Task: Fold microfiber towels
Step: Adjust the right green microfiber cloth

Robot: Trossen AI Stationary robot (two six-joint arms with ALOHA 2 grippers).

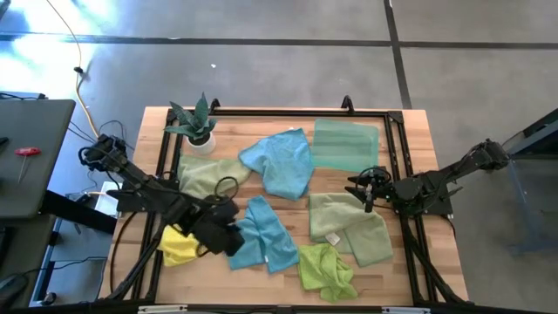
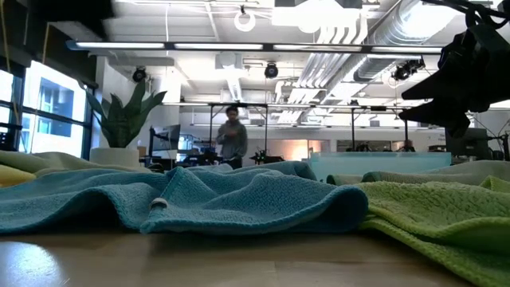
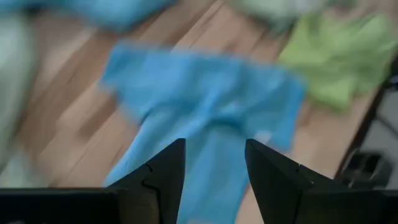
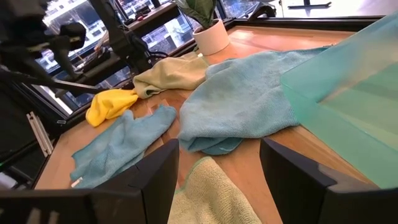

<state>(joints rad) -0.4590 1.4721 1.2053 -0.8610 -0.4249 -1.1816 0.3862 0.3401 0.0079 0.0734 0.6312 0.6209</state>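
Note:
Several microfiber towels lie loose on the wooden table. A crumpled light blue one lies near the front, and my left gripper moves fast, part open, well above its left edge; the wrist view shows that towel beyond the parted fingers. A second light blue towel lies at the middle. My right gripper waits open at the right, over a sage green towel, with nothing between its fingers. A mint plastic bin stands at the far right.
A yellow towel lies under my left arm, another sage towel at the left and a lime green one at the front. A potted plant stands at the far left corner. A black frame rims the table.

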